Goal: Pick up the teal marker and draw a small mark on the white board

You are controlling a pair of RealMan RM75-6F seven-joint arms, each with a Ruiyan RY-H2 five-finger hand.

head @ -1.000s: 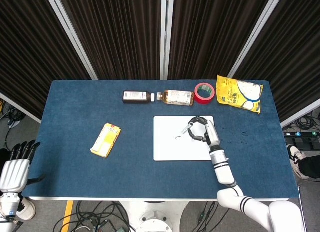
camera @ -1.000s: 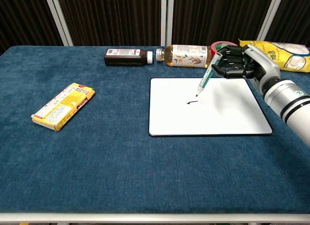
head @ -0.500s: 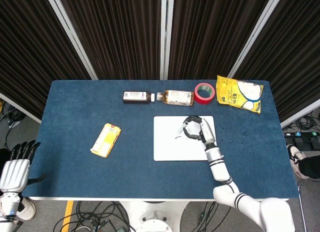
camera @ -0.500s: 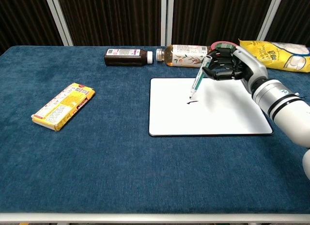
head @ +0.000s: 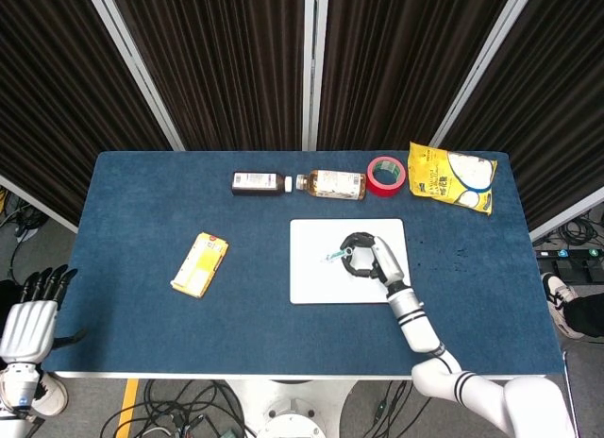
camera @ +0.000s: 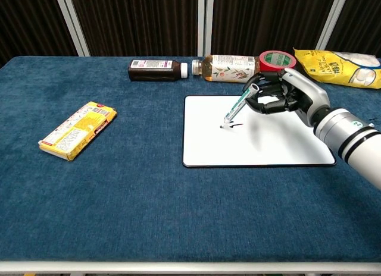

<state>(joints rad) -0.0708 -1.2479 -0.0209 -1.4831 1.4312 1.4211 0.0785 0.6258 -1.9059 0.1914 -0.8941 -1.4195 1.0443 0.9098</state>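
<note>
Right hand [camera: 284, 96] shifted left and lower over white board [camera: 280, 146] vs 1 s ago; fingers wrapped on teal marker [camera: 237, 107], tip now at or just above small dark mark [camera: 236, 126]; contact unclear. Marker tilted, cap end toward hand. Left hand [head: 28, 320] unchanged off counter's [head: 142, 230] left-front corner, holding nothing, fingers extended, slightly apart. Board's front and right portions bare. Bottles [camera: 190, 68], red tape [camera: 277, 59], yellow bag [camera: 336, 65] crowd far edge; yellow box [camera: 77, 129] well left.
</note>
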